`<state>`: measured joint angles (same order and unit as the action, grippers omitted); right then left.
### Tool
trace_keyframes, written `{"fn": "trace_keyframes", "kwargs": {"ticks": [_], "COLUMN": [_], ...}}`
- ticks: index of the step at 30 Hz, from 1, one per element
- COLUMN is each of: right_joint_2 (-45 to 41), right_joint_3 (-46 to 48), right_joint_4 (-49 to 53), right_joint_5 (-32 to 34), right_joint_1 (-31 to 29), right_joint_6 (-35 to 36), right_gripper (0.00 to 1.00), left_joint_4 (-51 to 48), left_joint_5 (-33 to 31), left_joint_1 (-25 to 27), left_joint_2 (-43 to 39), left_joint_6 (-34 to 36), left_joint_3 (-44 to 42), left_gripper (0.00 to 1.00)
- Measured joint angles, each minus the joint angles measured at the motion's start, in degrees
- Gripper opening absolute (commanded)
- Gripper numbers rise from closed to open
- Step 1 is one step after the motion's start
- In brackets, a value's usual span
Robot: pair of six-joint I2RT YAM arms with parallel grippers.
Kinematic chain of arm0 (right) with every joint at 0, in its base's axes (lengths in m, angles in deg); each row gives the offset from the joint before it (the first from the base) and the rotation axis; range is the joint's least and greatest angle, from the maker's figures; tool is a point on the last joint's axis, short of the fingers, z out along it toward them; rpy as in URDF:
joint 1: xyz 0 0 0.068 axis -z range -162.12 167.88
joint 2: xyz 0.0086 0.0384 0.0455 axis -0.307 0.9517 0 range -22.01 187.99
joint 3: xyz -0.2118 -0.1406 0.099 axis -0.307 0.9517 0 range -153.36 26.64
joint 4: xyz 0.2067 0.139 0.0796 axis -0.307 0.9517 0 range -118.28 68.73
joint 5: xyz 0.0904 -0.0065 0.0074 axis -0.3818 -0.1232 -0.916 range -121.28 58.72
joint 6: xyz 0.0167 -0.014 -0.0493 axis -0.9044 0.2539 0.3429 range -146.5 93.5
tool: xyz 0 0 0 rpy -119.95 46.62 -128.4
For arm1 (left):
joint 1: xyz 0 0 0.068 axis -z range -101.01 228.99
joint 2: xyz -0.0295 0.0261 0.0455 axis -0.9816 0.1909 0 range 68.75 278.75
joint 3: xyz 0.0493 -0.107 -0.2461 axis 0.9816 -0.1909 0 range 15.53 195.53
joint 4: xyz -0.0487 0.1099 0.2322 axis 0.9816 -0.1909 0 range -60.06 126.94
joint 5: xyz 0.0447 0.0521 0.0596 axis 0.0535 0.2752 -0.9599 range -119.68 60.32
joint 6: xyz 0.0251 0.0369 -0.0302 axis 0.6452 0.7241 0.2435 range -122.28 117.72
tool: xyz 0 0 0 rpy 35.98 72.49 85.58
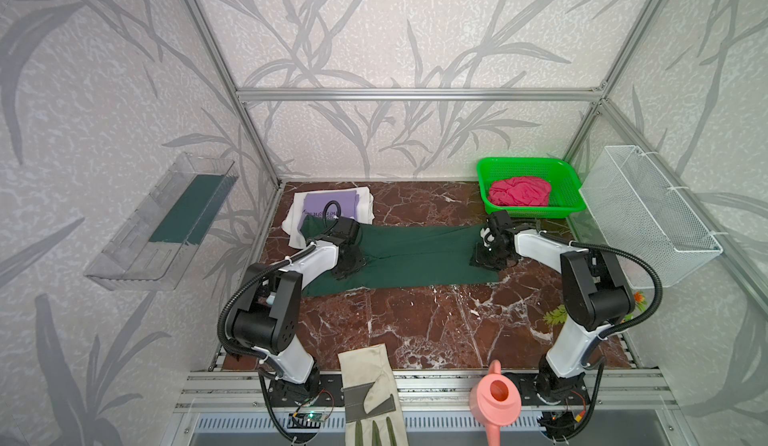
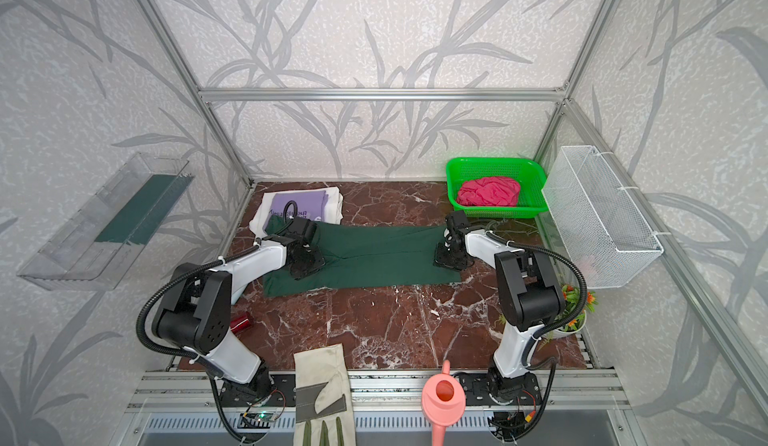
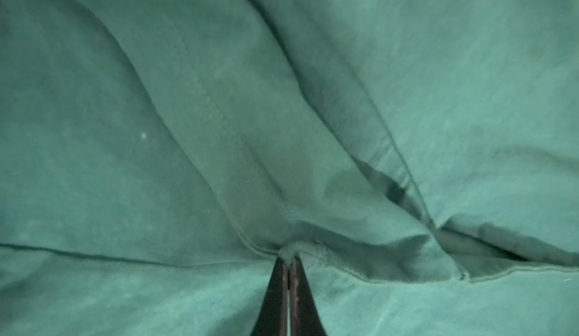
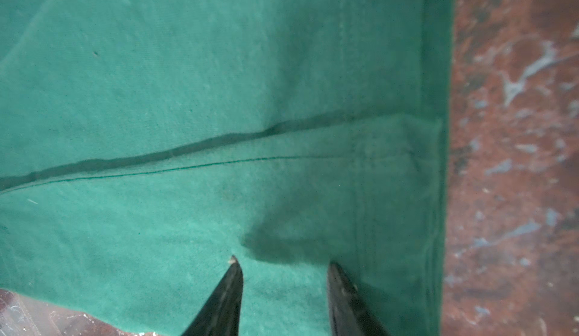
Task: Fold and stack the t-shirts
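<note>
Left wrist view: we see the left tool pinched tight on a ridge of the green t-shirt, which lies across the middle of the bench. Our right tool stands parted over its hem; whether its tips touch, we cannot tell.

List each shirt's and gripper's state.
dark green t-shirt: laid out flat, partly folded
left gripper: shut, pinching a ridge of the dark green t-shirt
right gripper: open, tips over the same shirt's opposite end
lilac t-shirt: folded, atop the white t-shirt
white t-shirt: folded, bottom of the stack
pink-red t-shirt: crumpled in the green basket
</note>
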<state>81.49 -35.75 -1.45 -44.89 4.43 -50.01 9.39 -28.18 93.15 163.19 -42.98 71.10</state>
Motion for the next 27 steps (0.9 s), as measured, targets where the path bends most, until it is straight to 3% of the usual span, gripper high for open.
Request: {"fn": "trace_keyframes", "kwargs": {"ticks": [5,11,22,27], "right_joint_2": [0.0,0.0,0.0,0.0], "right_joint_3": [0.0,0.0,0.0,0.2], "right_joint_4": [0.0,0.1,0.3,0.0], "right_joint_5": [0.0,0.0,-0.5,-0.9], "right_joint_1": [0.0,0.0,0.0,0.0], "right_joint_6": [0.1,0.3,0.9,0.8], "right_gripper": [0.46,0.45,0.45,0.45], "left_joint_4": [-2.3,-8.5,-19.1,-23.1], "left_joint_5": [-0.8,-5.2,-9.8,-11.8], "left_joint_1": [0.0,0.0,0.1,1.0], "left_joint_2": [0.0,1.2,18.3,22.5], "left_joint_6": [1.6,7.6,20.4,23.8], "left_joint_3": [1.5,10.1,35.6,43.3], "left_gripper": [0.00,0.00,0.00,0.00]}}
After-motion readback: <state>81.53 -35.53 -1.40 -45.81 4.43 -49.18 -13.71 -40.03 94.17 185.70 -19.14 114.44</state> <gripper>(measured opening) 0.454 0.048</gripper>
